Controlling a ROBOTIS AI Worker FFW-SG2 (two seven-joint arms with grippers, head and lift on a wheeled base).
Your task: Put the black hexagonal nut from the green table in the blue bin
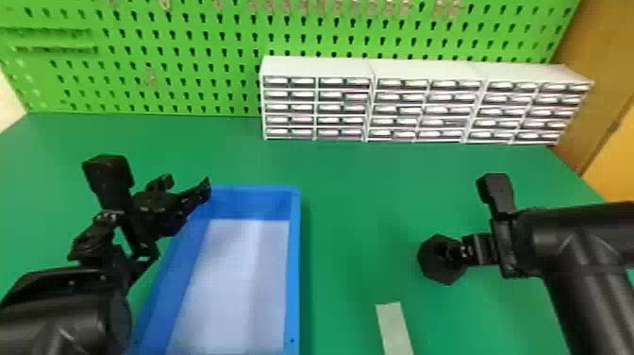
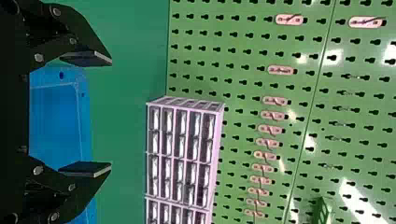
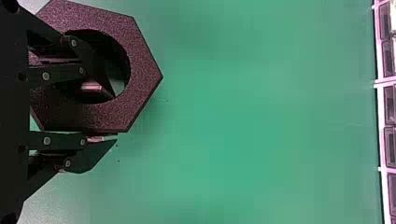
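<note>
My right gripper (image 1: 454, 252) is over the right half of the green table (image 1: 349, 198), shut on the black hexagonal nut (image 1: 430, 270). In the right wrist view, one finger of the gripper (image 3: 115, 115) is inside the hole of the nut (image 3: 144, 70) and the other lies against its outer side, with the nut's wall between them. Whether the nut touches the table, I cannot tell. The blue bin (image 1: 294, 245) stands left of centre. By its far left corner is my left gripper (image 1: 189, 183), open; in the left wrist view nothing is between the fingertips of that gripper (image 2: 111, 114).
White drawer cabinets (image 1: 317, 70) line the table's back, right of centre, before a green pegboard (image 1: 188, 71). A pale strip (image 1: 394, 328) lies near the front, between the bin and my right arm.
</note>
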